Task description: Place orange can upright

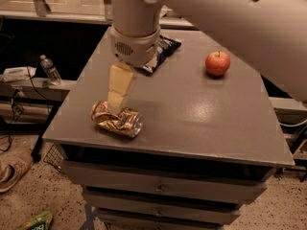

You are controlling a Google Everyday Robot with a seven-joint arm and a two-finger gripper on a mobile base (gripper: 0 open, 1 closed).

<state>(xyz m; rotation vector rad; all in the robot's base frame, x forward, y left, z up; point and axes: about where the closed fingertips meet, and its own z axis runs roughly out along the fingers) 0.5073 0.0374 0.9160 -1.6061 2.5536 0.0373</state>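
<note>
The orange can (117,120) lies on its side near the front left corner of the grey table (192,109); it is dented, with its silver top facing right. My gripper (116,99) hangs from the white arm directly above the can, its pale fingers (120,83) pointing down and still a little above the can's upper side.
A red apple (218,63) sits at the back right of the table. A dark blue snack bag (160,51) lies at the back, partly hidden behind my arm. A water bottle (49,70) stands on a shelf to the left. Drawers are below the table's front edge.
</note>
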